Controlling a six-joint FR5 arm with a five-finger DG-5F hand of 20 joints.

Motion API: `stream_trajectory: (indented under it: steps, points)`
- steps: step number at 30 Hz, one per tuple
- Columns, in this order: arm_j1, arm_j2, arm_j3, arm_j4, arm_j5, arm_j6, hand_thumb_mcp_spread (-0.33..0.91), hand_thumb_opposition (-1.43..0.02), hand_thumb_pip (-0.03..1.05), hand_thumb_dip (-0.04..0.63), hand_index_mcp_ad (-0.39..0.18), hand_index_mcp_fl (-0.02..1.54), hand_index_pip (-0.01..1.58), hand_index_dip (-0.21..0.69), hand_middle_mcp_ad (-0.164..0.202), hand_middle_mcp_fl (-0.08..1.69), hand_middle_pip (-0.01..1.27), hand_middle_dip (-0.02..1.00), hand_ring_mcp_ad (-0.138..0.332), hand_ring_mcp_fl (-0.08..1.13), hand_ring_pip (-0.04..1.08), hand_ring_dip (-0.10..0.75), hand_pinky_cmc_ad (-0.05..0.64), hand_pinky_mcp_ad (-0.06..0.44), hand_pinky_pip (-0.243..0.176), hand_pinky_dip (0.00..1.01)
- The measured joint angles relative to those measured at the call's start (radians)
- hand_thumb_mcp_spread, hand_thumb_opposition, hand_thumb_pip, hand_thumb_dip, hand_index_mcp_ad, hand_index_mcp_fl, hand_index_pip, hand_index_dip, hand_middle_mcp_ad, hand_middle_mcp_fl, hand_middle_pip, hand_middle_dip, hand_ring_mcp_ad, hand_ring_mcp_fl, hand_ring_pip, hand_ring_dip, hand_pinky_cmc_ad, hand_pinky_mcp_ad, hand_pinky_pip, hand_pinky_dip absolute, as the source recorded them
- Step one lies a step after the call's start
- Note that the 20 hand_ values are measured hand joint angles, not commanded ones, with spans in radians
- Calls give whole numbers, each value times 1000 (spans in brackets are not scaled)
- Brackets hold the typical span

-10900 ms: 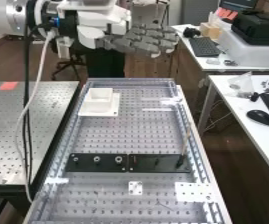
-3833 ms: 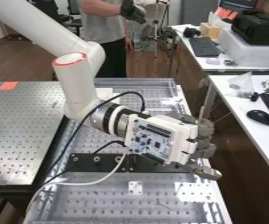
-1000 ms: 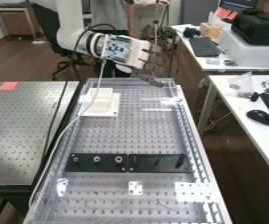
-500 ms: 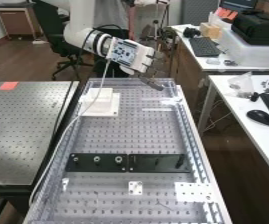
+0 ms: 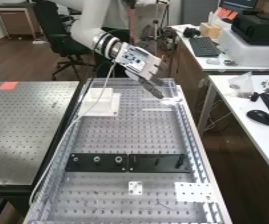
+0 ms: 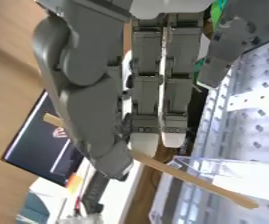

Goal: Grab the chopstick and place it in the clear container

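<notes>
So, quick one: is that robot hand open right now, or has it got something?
Hand: closed, pinching the wooden chopstick between its thumb and fingers.

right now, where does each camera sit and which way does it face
High view: sits above the bench's near end, looking down along the holed bench top at a slant; part of the arm comes in from the upper left, with the hand over the far end.
Wrist view: sits on the arm's wrist, looking out along the fingers and thumb, which pinch the chopstick, towards a monitor and the bench top.
Both share the hand and the bench top.
</notes>
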Motion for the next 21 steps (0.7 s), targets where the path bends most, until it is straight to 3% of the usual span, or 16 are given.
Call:
stream_trajectory:
  steps: [14,21]
  points:
    - [-21,-80,168,-227,-76,-59,688,-1051,473,297,-101,864,1037,126,65,1031,565,719,51,958,89,525,424,281,126,180]
    - [-24,-109,228,-343,-81,-16,682,-1061,473,297,-103,873,1037,126,63,1031,565,719,51,958,86,525,428,281,129,180]
